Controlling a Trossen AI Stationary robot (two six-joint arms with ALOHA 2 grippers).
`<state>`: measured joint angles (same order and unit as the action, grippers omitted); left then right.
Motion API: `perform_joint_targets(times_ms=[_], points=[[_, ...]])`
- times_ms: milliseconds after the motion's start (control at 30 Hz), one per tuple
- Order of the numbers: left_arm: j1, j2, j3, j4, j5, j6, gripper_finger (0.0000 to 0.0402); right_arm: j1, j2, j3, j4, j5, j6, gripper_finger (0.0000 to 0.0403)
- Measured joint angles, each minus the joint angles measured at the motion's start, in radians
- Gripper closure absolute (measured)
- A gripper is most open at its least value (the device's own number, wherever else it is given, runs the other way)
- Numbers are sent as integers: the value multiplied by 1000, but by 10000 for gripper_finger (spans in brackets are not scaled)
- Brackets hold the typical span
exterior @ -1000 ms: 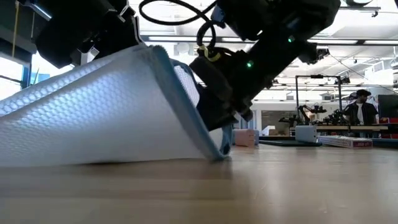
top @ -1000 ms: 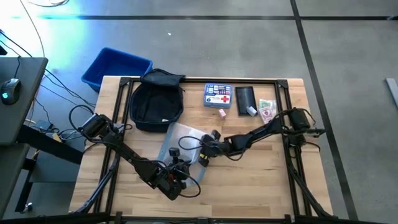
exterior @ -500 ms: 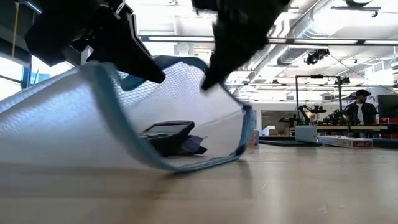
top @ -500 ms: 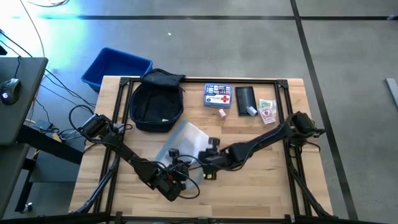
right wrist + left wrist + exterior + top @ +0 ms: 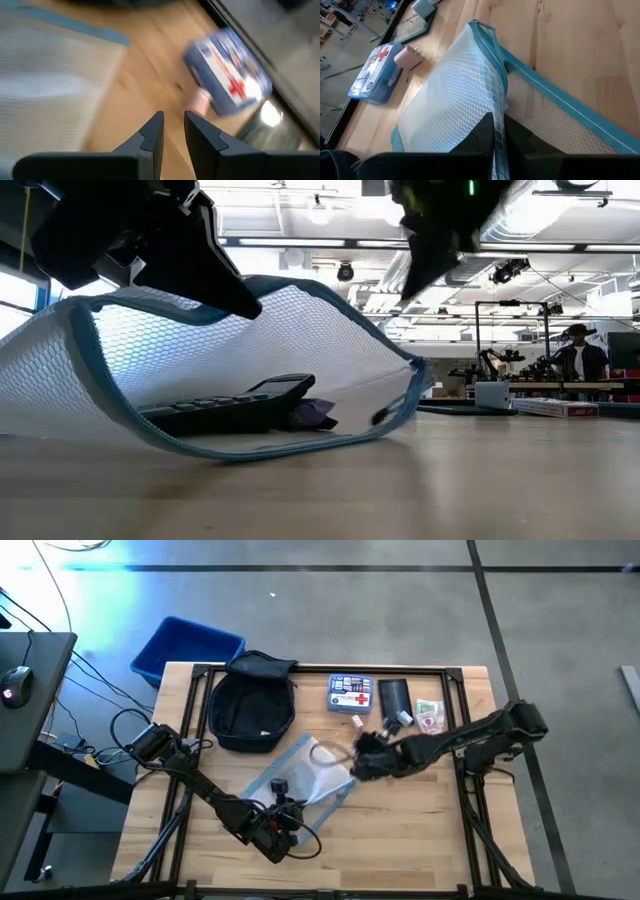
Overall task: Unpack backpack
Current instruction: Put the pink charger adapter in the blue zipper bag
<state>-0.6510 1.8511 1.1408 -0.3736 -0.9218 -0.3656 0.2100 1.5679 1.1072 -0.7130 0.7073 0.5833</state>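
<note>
A white mesh pouch with teal trim [image 5: 305, 775] lies mid-table, its mouth gaping toward the near edge [image 5: 250, 380]. Inside it rest a black keypad device [image 5: 230, 408] and a small purple thing [image 5: 315, 416]. My left gripper [image 5: 499, 134] is shut on the pouch's upper rim. My right gripper [image 5: 173, 134] hovers above the table to the pouch's right [image 5: 362, 762], its fingers a little apart with nothing between them. The dark backpack [image 5: 252, 705] lies flat at the table's far left; no gripper touches it. My left gripper pinches the teal zippered edge of the pouch's upper layer [image 5: 496, 107] between its two fingers. The fingers come slanting down from the table's near left side. That rim is held up [image 5: 200, 305], and the pouch's lower layer lies on the table.
Along the far edge lie a blue first-aid box [image 5: 351, 693], a flat black pouch [image 5: 394, 697], a small pink thing [image 5: 357, 722] and banknotes [image 5: 430, 718]. A blue bin [image 5: 187, 648] stands off the table's far left corner. Bare wood lies at the near right.
My right gripper has come off the pouch and gone up and toward the table's far right. The pouch, at first slumped with its layers together, now gapes: its upper layer arches up from my left gripper's hold while its lower layer stays on the table.
</note>
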Motion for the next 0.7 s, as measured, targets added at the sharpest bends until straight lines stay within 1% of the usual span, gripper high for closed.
perform_joint_targets(times_ms=[67, 133, 200, 267, 333, 400, 500, 600, 700], points=[[0, 0, 0, 2, 0, 0, 402, -70, -20, -112, 124, -30, 11, 333], [0, 0, 0, 1, 0, 0, 402, -149, -21, -209, 311, -108, -17, 314], [1, 0, 0, 2, 0, 0, 402, -225, -5, -288, 510, -200, -74, 287], [2, 0, 0, 2, 0, 0, 402, -292, 20, -340, 646, -260, -135, 254], [4, 0, 0, 2, 0, 0, 402, -343, 31, -360, 692, -258, -167, 216], [5, 0, 0, 1, 0, 1, 402, -380, 35, -362, 705, -224, -171, 182], [5, 0, 0, 1, 0, 1, 402, -403, 54, -364, 713, -220, -163, 147], [5, 0, 0, 1, 0, 1, 402, -403, 89, -364, 745, -267, -156, 137], [5, 0, 0, 1, 0, 1, 402, -399, 136, -364, 747, -262, -153, 142]])
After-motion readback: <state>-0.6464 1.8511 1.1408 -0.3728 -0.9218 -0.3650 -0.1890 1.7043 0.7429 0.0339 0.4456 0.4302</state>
